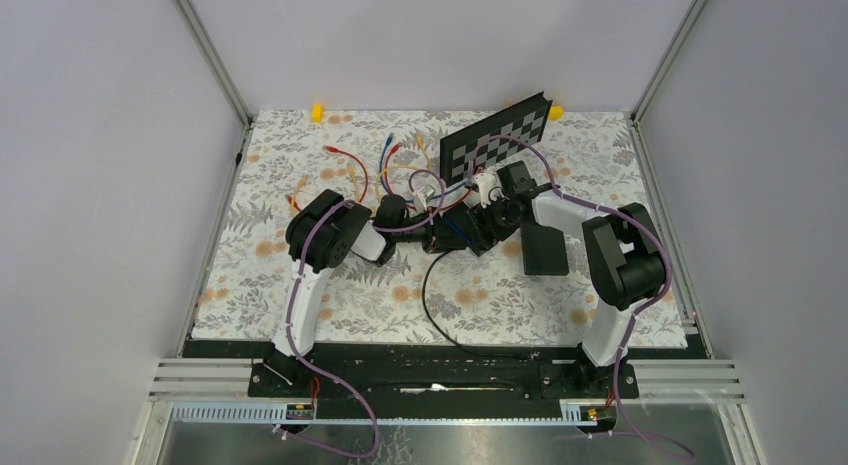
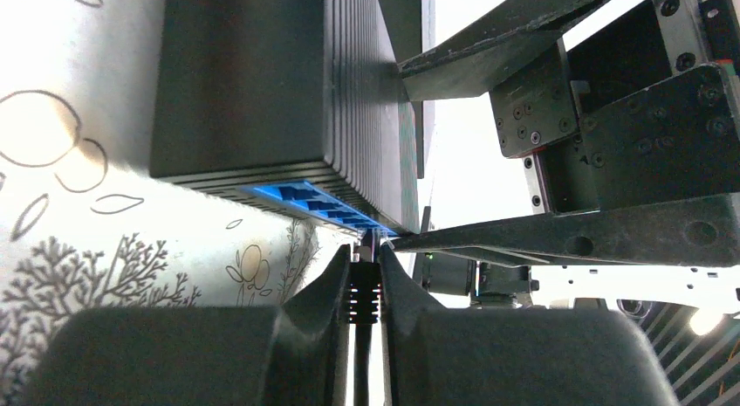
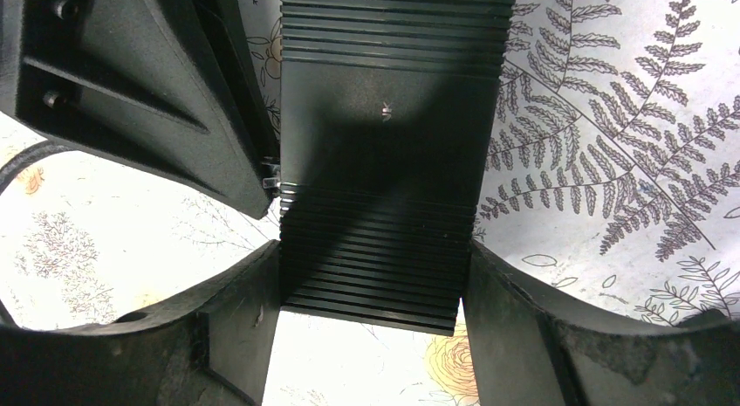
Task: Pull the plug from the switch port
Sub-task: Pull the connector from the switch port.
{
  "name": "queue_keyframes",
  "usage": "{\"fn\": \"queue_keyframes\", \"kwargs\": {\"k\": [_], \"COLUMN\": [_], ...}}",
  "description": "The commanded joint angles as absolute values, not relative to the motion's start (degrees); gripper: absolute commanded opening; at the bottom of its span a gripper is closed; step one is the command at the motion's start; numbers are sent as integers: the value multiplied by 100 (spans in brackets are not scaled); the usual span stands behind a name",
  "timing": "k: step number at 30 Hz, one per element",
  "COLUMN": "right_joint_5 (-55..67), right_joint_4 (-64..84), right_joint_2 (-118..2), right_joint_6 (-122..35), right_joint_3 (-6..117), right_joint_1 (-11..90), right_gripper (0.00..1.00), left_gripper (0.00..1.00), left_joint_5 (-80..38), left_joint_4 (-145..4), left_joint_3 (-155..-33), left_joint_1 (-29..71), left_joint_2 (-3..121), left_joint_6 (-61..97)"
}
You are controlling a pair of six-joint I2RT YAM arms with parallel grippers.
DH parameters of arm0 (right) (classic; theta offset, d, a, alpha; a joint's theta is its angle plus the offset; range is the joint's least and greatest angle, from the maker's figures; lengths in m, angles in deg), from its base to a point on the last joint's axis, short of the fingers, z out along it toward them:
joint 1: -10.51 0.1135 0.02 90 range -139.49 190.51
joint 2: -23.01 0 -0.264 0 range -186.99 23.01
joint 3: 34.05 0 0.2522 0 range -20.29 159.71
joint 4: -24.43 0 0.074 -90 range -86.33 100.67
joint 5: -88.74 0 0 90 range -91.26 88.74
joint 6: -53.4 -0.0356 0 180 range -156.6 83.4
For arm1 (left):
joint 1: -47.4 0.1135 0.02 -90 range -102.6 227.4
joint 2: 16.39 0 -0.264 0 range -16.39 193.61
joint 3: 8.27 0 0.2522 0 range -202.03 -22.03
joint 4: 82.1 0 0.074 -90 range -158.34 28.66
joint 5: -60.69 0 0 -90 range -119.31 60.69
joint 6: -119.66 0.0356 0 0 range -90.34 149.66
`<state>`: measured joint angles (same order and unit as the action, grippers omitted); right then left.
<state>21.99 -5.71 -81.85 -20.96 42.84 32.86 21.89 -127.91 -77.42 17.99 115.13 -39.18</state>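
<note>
Pale grey walls on three sides; aluminium posts at back corners; floral-print tabletop, evenly lit.

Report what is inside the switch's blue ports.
A black-booted plug, pinched in the left gripper, meets the end of the blue ports; its tip and the ports' insides are hidden.

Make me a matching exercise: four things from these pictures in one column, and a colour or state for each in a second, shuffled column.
Things:
1. left pincer
2. right pincer
3. port row
4. checkerboard

Colours or states:
A. blue
B. black and white
C. closed on the black plug
D. gripping the switch by its sides

Pairs: 1-C, 2-D, 3-A, 4-B.
</note>
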Motion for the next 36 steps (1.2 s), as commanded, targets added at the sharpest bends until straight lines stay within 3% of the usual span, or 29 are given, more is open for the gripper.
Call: {"fn": "queue_keyframes", "kwargs": {"k": [1, 11, 16, 36], "right_joint_5": [2043, 1090, 754, 1282], "right_joint_4": [-657, -173, -123, -670], "right_joint_2": [-8262, -7978, -7967, -8206], "right_joint_6": [-2224, -2410, -2461, -2102], "right_joint_3": [4063, 3806, 3787, 4180], "right_joint_1": [3303, 3785, 3834, 3694], "right_gripper": [45, 39, 37, 34], "left_gripper": [10, 0, 0, 0], "left_joint_5": [1880, 1901, 1895, 1719], "left_joint_4": [-12371, -12269, -12400, -11627], "left_joint_3": [-7726, -7871, -7830, -7644], "left_joint_1": [1848, 1879, 1877, 1839], "left_joint_2": [11725, 11553, 11539, 11481], "left_joint_6": [-3838, -4049, -4156, -3125]}}
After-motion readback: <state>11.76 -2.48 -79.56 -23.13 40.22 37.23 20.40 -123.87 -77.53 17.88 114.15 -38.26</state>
